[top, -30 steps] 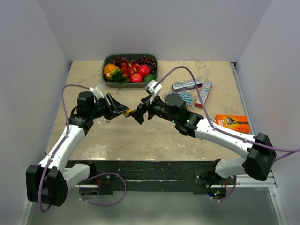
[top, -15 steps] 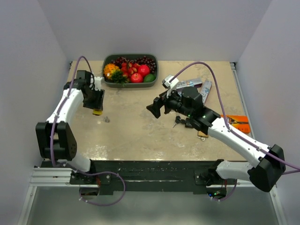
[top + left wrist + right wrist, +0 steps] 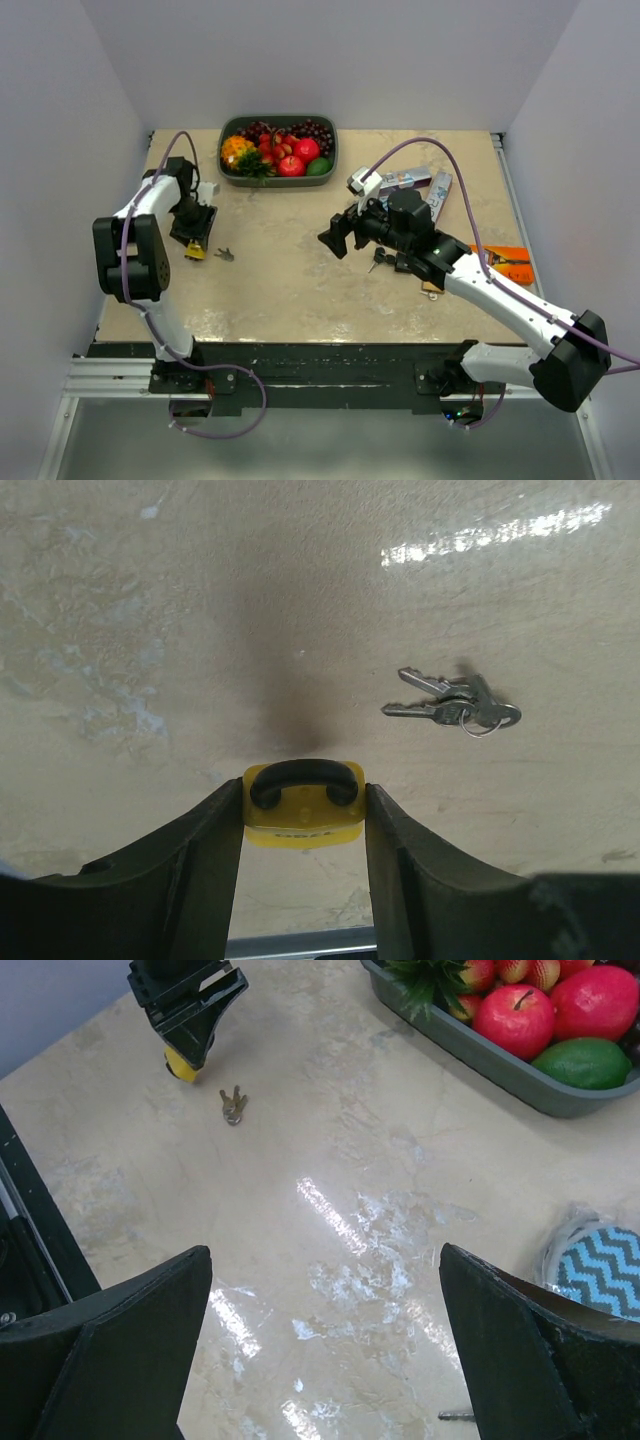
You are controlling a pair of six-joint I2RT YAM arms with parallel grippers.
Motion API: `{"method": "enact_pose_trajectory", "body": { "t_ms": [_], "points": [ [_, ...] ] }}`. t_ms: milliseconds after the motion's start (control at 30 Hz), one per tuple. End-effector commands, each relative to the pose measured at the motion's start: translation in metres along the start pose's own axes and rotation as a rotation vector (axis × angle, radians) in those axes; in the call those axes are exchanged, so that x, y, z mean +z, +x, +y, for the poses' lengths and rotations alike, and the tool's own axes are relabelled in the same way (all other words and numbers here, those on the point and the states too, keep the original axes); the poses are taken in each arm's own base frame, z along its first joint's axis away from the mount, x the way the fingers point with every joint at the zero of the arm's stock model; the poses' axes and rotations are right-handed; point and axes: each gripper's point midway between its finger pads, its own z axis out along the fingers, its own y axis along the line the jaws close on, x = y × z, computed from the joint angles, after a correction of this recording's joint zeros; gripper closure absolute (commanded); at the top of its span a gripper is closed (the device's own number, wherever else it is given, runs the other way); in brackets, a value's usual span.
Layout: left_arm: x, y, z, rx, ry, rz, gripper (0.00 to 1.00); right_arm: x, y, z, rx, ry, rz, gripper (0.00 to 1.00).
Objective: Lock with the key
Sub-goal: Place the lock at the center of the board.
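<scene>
Moved since the earlier frames: your left gripper (image 3: 193,243) has swung back to the left side of the table (image 3: 290,290) and dropped low, taking the yellow padlock (image 3: 303,815) with it; your right arm has shifted a shorter way to the right.
Left gripper: clamped on the padlock, one finger against each side of its body, the black shackle pointing away from the wrist.
Padlock: low over the table or resting on it (the wrist view does not settle which), near the keys (image 3: 447,706) but not touching them.
Keys: a small bunch on a ring, lying flat on the stone.
Right gripper (image 3: 325,1255): fingers spread wide, nothing between them, hanging over mid-table well apart from the keys.
Step in hand: probably setting the padlock down on the left of the table with your left arm while the right waits clear.
How to do it well: rest the padlock on the table, then open the left fingers and let it go. If you go for the keys next, come down square over the bunch and pinch one key by its head, not the ring, so the blade cannot swing.
Risk: flat keys may skate on the glossy top as the fingers close, so close slowly.
</scene>
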Motion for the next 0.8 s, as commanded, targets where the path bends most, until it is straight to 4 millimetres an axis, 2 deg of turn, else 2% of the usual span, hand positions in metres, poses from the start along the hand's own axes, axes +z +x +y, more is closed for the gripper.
{"method": "enact_pose_trajectory", "body": {
  "t_ms": [0,200,300,333,467,533,567,600,633,667,733,767],
  "points": [
    [0.01,-0.004,0.009,-0.015,0.004,-0.002,1.0,-0.007,-0.01,0.002,-0.006,-0.017,-0.028,0.01],
    [0.03,-0.001,0.006,-0.027,0.034,0.039,0.99,-0.008,-0.006,0.001,0.001,-0.006,-0.02,0.01],
    [0.036,0.004,0.005,-0.034,0.042,0.056,0.89,-0.009,-0.006,0.0,0.002,0.001,-0.019,0.01],
    [0.037,0.004,0.006,-0.035,0.037,0.056,0.82,-0.009,-0.006,-0.001,0.001,0.002,-0.021,0.01],
    [0.03,-0.002,0.01,-0.047,0.02,0.028,0.63,-0.011,-0.008,-0.002,-0.002,0.006,-0.023,0.01],
    [0.026,-0.005,0.011,-0.047,0.018,0.016,0.43,-0.011,-0.008,-0.003,-0.005,0.013,-0.017,0.01],
    [0.019,-0.012,0.012,-0.045,0.013,-0.01,0.41,-0.012,-0.01,-0.004,-0.011,0.017,-0.022,0.01],
    [0.015,-0.013,0.011,-0.044,0.022,-0.016,0.27,-0.012,-0.011,-0.005,-0.012,0.019,-0.021,0.01],
    [0.01,-0.016,0.012,-0.042,0.021,-0.027,0.25,-0.014,-0.011,-0.007,-0.013,0.023,-0.022,0.01],
    [0.001,-0.025,0.013,-0.034,0.019,-0.06,0.11,-0.016,-0.015,-0.007,-0.02,0.023,-0.026,0.01],
    [-0.011,-0.031,0.011,-0.018,0.033,-0.084,0.07,-0.019,-0.016,-0.01,-0.027,0.031,-0.023,0.01],
    [-0.025,-0.041,0.013,-0.01,0.026,-0.125,0.05,-0.021,-0.016,-0.011,-0.037,0.031,-0.014,0.01]
  ]
}}
